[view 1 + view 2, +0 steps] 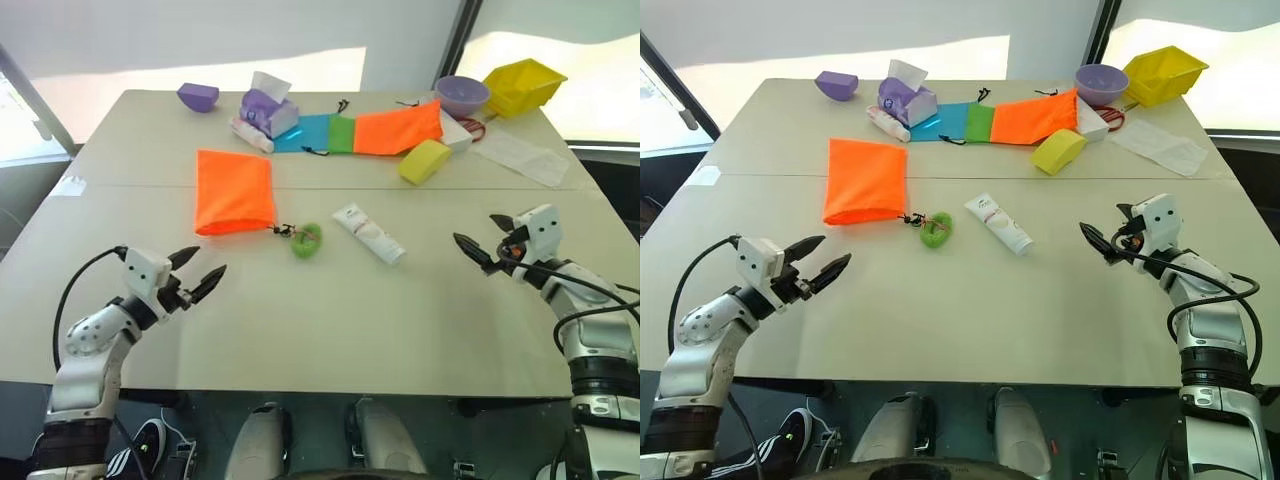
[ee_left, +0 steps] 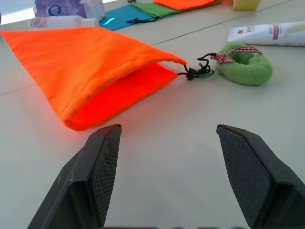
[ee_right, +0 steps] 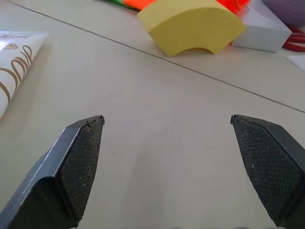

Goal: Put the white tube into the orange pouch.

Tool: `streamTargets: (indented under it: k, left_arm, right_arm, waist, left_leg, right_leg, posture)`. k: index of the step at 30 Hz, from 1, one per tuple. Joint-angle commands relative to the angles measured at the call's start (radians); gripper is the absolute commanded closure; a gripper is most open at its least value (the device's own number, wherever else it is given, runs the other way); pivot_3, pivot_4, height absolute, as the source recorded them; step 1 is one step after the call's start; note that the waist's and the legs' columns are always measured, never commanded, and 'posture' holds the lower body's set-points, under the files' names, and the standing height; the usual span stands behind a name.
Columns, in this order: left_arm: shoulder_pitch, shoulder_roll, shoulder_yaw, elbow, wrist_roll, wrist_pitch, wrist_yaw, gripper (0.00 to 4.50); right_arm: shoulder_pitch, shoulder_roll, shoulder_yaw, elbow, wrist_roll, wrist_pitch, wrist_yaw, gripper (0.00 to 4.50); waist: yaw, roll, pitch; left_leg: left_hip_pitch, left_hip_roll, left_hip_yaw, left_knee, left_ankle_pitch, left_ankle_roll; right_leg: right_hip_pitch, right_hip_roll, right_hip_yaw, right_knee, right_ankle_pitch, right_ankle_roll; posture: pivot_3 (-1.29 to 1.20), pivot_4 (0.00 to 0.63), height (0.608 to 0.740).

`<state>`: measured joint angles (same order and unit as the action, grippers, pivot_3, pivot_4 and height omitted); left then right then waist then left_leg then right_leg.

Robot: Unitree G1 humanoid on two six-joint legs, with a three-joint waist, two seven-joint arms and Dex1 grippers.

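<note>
Orange pouch (image 1: pixel 235 190) flat | green ring (image 1: pixel 307 240) between it and white tube (image 1: pixel 369 233) | both hands spread, empty

Both end effectors (image 1: pixel 198 272) (image 1: pixel 483 243) wide open

Head pair looks down over table (image 1: pixel 330 300); wrist cameras low, level, close.
</note>
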<state>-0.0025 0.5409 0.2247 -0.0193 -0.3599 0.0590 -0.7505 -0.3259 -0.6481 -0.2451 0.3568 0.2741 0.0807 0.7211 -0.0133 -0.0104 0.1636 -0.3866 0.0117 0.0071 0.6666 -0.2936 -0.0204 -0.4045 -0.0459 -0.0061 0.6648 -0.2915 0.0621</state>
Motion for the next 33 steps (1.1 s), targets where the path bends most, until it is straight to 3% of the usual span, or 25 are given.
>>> streamTargets:
  k: [1, 23, 28, 33]
  left_arm:
    - [0.006, 0.010, 0.034, -0.025, 0.007, -0.048, 0.009, 1.05]
    - [-0.043, 0.009, 0.045, 0.040, 0.015, -0.124, 0.006, 1.05]
    - [-0.175, 0.003, 0.003, 0.116, 0.147, -0.187, 0.125, 1.05]
    - [-0.329, 0.053, -0.142, 0.350, 0.449, -0.330, 0.270, 1.05]
  right_arm:
    - [-0.006, -0.009, -0.012, -0.028, -0.004, -0.018, -0.007, 0.07]
    - [-0.008, -0.004, 0.009, -0.050, -0.007, -0.010, 0.009, 0.07]
    - [0.044, -0.008, 0.091, -0.208, 0.003, -0.007, 0.116, 0.07]
    - [0.081, 0.016, 0.178, -0.473, 0.124, 0.121, 0.215, 0.07]
  waist:
    - [0.000, 0.000, 0.000]
    - [0.001, 0.000, 0.000]
    - [0.004, 0.000, 0.000]
    - [0.001, 0.000, 0.000]
  left_leg:
    - [0.000, 0.000, 0.000, 0.000, 0.000, 0.000]
    - [0.000, 0.000, 0.000, 0.000, 0.000, 0.000]
    - [0.000, 0.000, 0.000, 0.000, 0.001, 0.002]
    - [-0.001, 0.000, 0.000, 0.000, 0.002, 0.003]
  right_leg:
    - [0.000, 0.000, 0.000, 0.000, 0.000, 0.000]
    - [0.000, 0.000, 0.000, -0.001, 0.000, 0.000]
    - [0.000, 0.000, 0.000, 0.000, 0.000, 0.000]
    - [0.000, 0.000, -0.001, 0.000, 0.001, 0.001]
  posture:
    - [0.00, 0.150, 0.740]
    - [0.00, 0.150, 0.740]
    - [0.00, 0.150, 0.740]
    - [0.00, 0.150, 0.740]
